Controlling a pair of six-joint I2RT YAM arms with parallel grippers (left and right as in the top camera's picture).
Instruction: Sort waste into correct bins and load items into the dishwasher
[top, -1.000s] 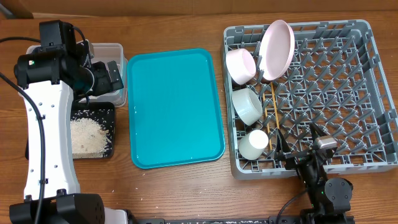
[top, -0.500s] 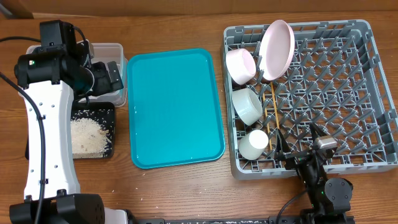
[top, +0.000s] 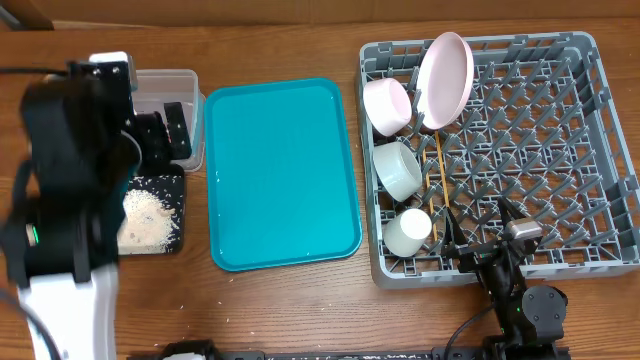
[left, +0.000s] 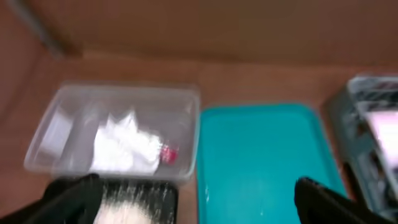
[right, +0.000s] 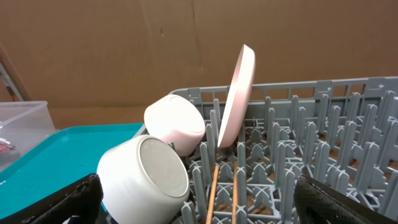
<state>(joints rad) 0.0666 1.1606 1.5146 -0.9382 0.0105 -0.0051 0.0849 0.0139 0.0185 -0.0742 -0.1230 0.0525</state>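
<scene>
The grey dish rack holds the pale pink plate on edge, the pink bowl, the grey-green bowl, the white cup and the chopsticks. The clear tub holds white napkins and a red-and-white wrapper. The black tray holds rice scraps. My left gripper is open and empty, high above the tub and black tray. My right gripper is open and empty at the rack's near edge, facing the grey-green bowl, pink bowl, plate and chopsticks.
The teal tray lies between the bins and the rack, with nothing on it. It also shows in the left wrist view. The left arm covers much of the bins from above. A brown cardboard wall stands behind the table.
My left arm has swung and risen toward the camera, now blurred, its wrist pulled back above the bins. The right arm and the dishes have not moved.
</scene>
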